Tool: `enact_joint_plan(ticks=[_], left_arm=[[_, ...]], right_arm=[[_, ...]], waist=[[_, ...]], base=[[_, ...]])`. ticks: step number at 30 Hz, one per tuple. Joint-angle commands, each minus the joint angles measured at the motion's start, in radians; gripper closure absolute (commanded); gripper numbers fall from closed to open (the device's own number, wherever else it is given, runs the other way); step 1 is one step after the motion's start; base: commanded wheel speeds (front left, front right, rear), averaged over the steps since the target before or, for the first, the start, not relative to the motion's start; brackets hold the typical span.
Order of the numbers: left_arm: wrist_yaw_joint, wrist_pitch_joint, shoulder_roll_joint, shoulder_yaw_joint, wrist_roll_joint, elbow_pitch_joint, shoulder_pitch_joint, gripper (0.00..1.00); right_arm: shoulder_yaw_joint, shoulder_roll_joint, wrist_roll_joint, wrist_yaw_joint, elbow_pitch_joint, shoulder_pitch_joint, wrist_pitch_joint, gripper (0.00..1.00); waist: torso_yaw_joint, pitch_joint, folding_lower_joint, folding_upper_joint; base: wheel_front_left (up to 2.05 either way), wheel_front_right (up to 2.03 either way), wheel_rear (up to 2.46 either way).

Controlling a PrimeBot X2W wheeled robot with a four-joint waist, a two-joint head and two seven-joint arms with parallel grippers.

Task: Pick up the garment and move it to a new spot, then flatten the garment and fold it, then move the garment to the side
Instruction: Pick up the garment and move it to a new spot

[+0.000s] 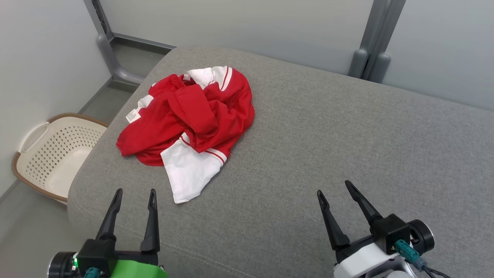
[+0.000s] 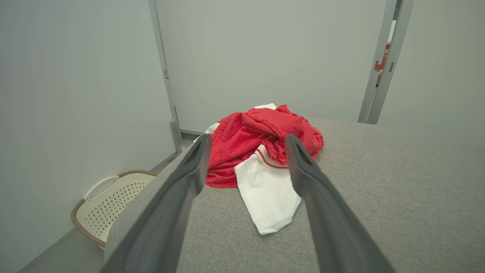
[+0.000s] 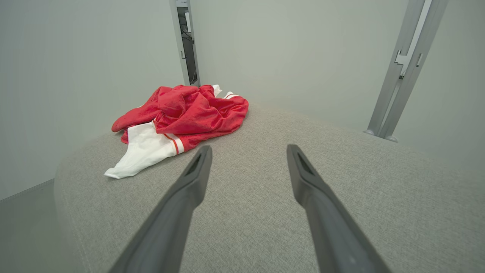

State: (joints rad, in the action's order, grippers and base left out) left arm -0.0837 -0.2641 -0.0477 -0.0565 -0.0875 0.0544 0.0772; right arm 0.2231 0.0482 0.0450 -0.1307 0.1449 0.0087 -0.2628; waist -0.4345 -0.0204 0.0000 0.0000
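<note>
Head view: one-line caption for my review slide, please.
Crumpled red-and-white garment on a grey padded surface; left tool and right tool open, apart from it; pale basket on the floor.

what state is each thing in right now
garment: crumpled in a heap on the grey cushion, not held, not folded
left gripper: open, holding nothing, short of the garment
right gripper: open, holding nothing, over bare cushion
basket: upright on the floor beside the cushion

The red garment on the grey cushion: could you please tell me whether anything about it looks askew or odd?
Yes: the red garment lies bunched in a heap near the left edge of the grey cushion, a white part sticking out toward the robot and its label exposed. No damage visible.
</note>
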Motion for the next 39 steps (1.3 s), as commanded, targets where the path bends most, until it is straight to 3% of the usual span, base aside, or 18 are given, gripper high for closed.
enact_joint_plan(ticks=[1,9,16,22,27,33,39], left_arm=[[0.003,0.000,-0.005,0.007,-0.018,-0.002,-0.002,0.00],[-0.035,0.000,-0.006,0.044,-0.054,0.072,-0.201,0.00],[-0.048,0.000,-0.106,-0.041,-0.091,0.364,-0.526,0.00],[-0.047,0.108,-0.196,-0.213,-0.301,0.585,-0.827,0.00],[-0.048,0.297,-0.256,-0.354,-0.560,0.656,-0.984,0.00],[-0.048,0.423,-0.303,-0.502,-0.714,0.713,-1.052,0.00],[-0.048,0.432,-0.303,-0.602,-0.811,0.758,-1.062,0.00]], right_arm=[[0.001,0.004,-0.009,0.000,-0.004,-0.008,-0.003,0.00],[-0.014,0.004,-0.081,0.000,0.006,-0.052,-0.003,0.00],[-0.020,0.041,-0.136,0.000,0.000,-0.117,-0.003,0.00],[-0.033,0.102,-0.159,0.000,-0.024,-0.160,-0.003,0.00],[-0.060,0.134,-0.173,0.000,-0.051,-0.188,-0.003,0.00],[-0.097,0.139,-0.178,0.000,-0.079,-0.212,-0.003,0.00],[-0.110,0.150,-0.179,0.000,-0.095,-0.230,-0.003,0.00]], waist=[[0.000,-0.011,0.0000,0.0000],[0.014,-0.120,0.0000,0.0000],[0.042,-0.238,0.0000,0.0000],[0.075,-0.336,0.0000,0.0000],[0.104,-0.418,0.0000,0.0000],[0.124,-0.485,0.0000,0.0000],[0.129,-0.532,0.0000,0.0000]], base=[[0.00,0.00,0.00],[0.00,0.00,0.00],[0.00,0.00,0.00],[0.00,0.00,0.00],[0.00,0.00,0.00],[0.00,0.00,0.00],[0.00,0.00,0.00]])
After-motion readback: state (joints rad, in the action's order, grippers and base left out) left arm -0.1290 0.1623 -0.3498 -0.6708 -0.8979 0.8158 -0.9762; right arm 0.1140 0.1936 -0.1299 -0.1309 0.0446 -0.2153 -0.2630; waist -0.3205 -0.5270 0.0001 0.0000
